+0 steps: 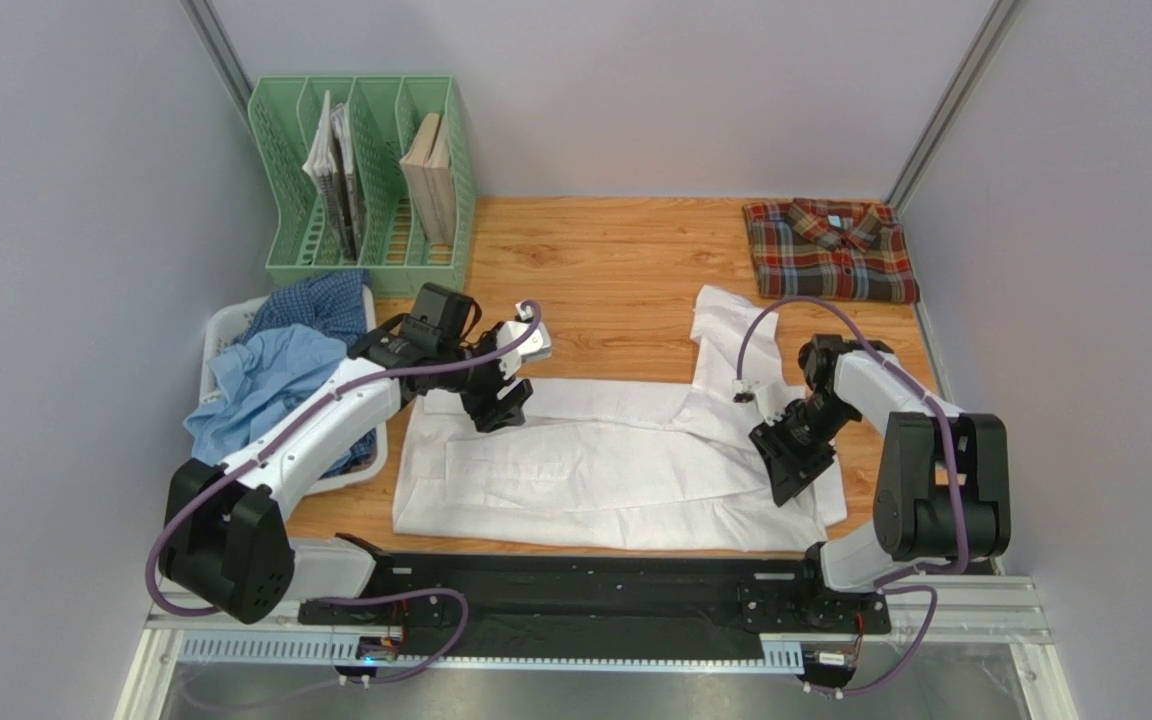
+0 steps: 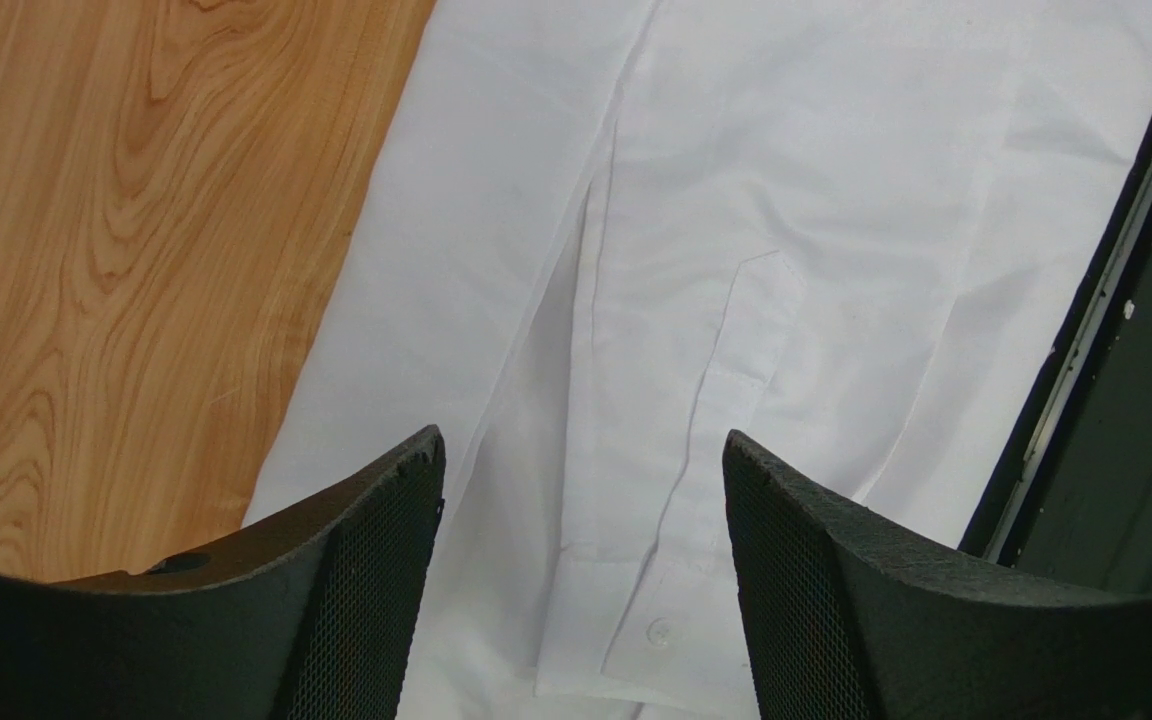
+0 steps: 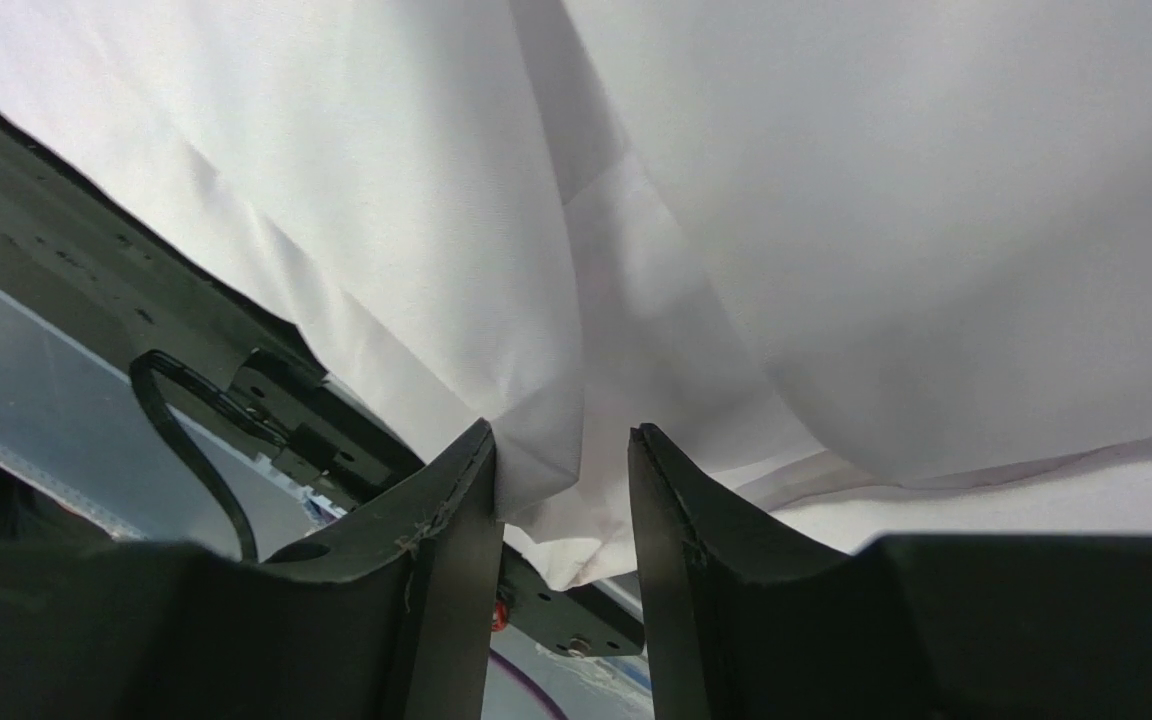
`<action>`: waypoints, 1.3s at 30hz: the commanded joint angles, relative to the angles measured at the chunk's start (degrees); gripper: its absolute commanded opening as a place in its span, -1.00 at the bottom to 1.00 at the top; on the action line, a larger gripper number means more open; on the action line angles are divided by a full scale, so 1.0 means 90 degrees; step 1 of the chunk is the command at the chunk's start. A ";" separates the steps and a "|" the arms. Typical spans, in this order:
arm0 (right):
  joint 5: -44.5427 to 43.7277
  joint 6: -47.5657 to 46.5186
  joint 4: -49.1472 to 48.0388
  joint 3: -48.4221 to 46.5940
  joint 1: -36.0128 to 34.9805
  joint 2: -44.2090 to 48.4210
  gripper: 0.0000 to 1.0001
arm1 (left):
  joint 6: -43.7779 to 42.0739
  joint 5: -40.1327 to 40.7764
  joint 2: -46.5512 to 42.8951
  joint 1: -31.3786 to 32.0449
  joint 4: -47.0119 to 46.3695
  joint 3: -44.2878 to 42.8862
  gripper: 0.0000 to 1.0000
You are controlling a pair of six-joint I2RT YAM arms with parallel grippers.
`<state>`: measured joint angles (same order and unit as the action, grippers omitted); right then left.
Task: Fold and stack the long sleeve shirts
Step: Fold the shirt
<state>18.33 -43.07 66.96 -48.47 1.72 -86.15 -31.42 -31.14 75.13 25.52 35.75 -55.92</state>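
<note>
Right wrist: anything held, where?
Edge fold of the white shirt sits between the right gripper fingers; firm grip cannot be told; left gripper open, empty.

The left gripper (image 2: 582, 450) is seen from above, its two black fingers (image 2: 372, 585) spread wide apart with nothing between them. Beneath them the white shirt (image 2: 838, 225) is laid flat on the wooden table (image 2: 117, 270), whose bare grain is exposed to the left of the cloth. A buttoned cuff (image 2: 620, 653) is noted at the lower edge, between the fingers. A dark rail (image 2: 1138, 435) is recorded at the right, just beside the shirt's edge.
</note>
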 commanded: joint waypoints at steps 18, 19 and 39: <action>0.0533 0.0215 0.0334 -0.1050 0.0073 -0.0358 -0.01 | -0.0288 0.0286 -0.0477 -0.0003 0.0257 0.0149 0.46; 0.0474 0.0234 0.0285 -0.1041 0.0073 -0.0418 -0.03 | -0.0298 0.0305 -0.0477 -0.0003 0.0286 0.0139 0.46; 0.0922 -0.0156 0.0577 -0.1021 0.0053 -0.0536 -0.84 | -0.0327 0.0412 -0.0477 -0.0003 0.0315 0.0159 0.46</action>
<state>23.14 -41.91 69.49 -54.17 2.11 -92.58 -33.43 -27.55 72.07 25.52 38.39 -54.76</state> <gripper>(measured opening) 0.176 0.730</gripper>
